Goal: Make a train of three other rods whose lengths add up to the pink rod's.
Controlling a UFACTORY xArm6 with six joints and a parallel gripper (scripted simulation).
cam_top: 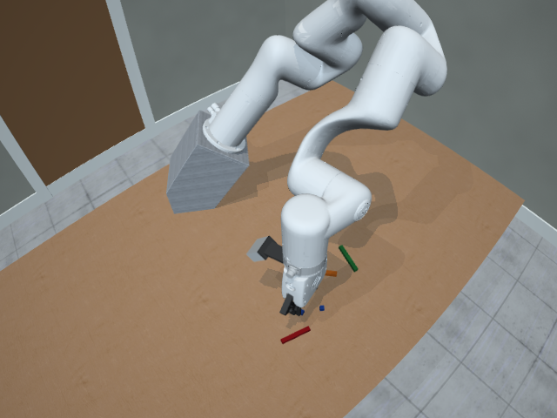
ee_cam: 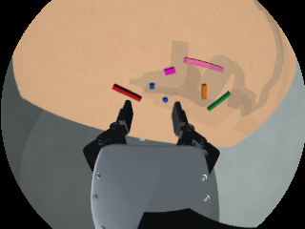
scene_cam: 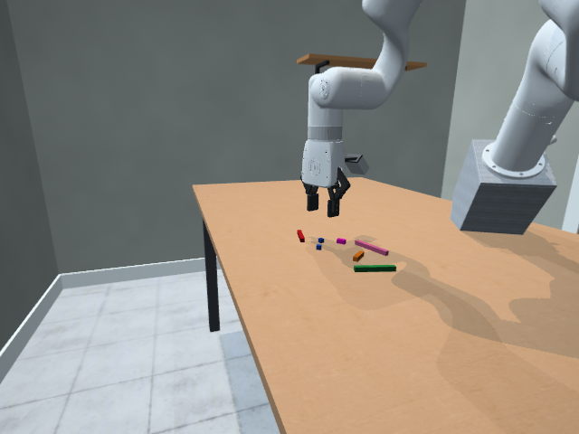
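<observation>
- We see the claw (scene_cam: 321, 205) hanging above the bench (scene_cam: 327, 354), partly spread, with nothing between its fingers.
- Nearest in the exterior view lies the green rod (scene_cam: 374, 268), then the orange rod (scene_cam: 357, 255).
- Beyond them lie the pink rod (scene_cam: 371, 247), the magenta rod (scene_cam: 340, 240), two blue rods (scene_cam: 319, 243) and the red rod (scene_cam: 300, 235), all flat and apart.

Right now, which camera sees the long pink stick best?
The wrist view: the pink rod lies in plain sight, unblocked, above the orange and green rods. The exterior view shows it too, but smaller. In the top view the arm hides it.
</observation>
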